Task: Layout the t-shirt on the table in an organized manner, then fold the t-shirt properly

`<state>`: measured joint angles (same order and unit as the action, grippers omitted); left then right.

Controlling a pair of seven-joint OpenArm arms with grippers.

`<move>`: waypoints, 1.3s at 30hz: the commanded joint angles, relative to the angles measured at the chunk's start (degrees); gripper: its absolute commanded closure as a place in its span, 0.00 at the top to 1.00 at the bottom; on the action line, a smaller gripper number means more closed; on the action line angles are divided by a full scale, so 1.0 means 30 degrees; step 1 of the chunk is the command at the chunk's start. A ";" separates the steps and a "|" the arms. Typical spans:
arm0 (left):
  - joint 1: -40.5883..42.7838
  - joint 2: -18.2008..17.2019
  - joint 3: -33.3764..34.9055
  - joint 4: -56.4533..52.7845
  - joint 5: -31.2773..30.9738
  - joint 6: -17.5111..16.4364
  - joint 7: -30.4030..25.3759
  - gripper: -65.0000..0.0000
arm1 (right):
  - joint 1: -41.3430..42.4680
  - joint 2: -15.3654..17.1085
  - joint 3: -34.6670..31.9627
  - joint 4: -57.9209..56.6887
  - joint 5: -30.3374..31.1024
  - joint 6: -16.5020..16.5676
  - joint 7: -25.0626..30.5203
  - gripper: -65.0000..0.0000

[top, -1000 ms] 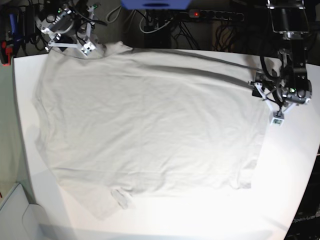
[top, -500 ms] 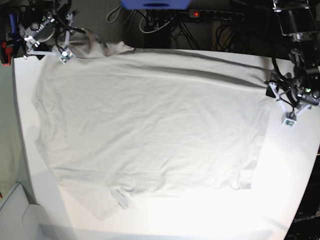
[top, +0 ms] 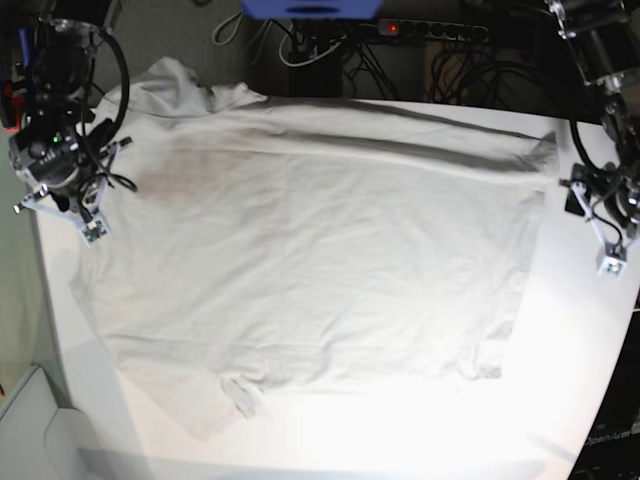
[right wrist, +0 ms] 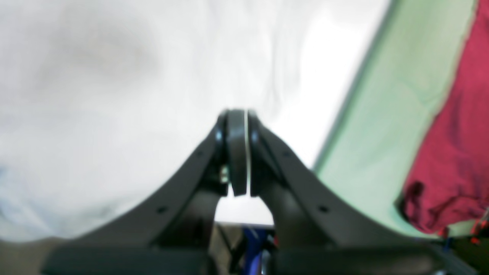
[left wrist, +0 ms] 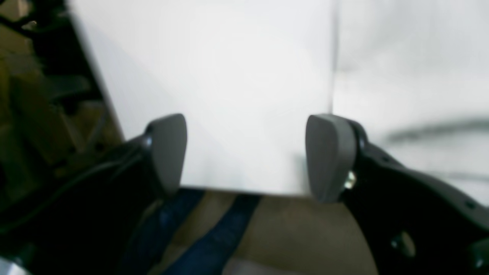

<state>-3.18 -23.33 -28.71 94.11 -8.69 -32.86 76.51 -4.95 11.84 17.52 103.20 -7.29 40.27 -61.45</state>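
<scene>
The left gripper point(left wrist: 244, 156) has its jaws wide and empty; the right gripper point(right wrist: 238, 152) has them pressed together, holding nothing.

The t-shirt point(top: 310, 250) is plain pale grey-beige, unprinted; the table point(top: 560, 400) glossy white; a dark red cloth point(right wrist: 450, 152) lies on pale green.

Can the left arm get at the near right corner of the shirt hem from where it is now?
Probably yes: the left tool hangs open beside the pale grey-beige cloth t-shirt, and only bare white table lies between it and that corner.
</scene>
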 commanded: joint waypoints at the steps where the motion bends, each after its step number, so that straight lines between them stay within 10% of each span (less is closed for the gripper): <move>1: -0.0713 0.0349 0.0002 0.0060 -0.0108 0.0009 -0.0258 0.72 | 0.0932 0.0231 0.0095 -0.0714 -0.0134 -0.0090 0.0103 0.00; 13: -0.2061 0.3455 0.0031 -0.4599 0.3467 0.0038 -0.3657 0.72 | 0.3892 0.0875 0.0036 -0.7102 -0.0105 -0.0090 0.2242 0.00; 39: -0.3526 0.3367 0.0822 -0.9727 0.3907 0.0068 -0.6939 0.72 | 0.8844 0.1051 0.0007 -1.4575 -0.2654 -0.0090 0.6432 0.00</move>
<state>-13.96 -13.13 -26.37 64.97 0.56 -32.80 53.41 20.82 14.59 17.47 59.48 -14.24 39.70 -40.93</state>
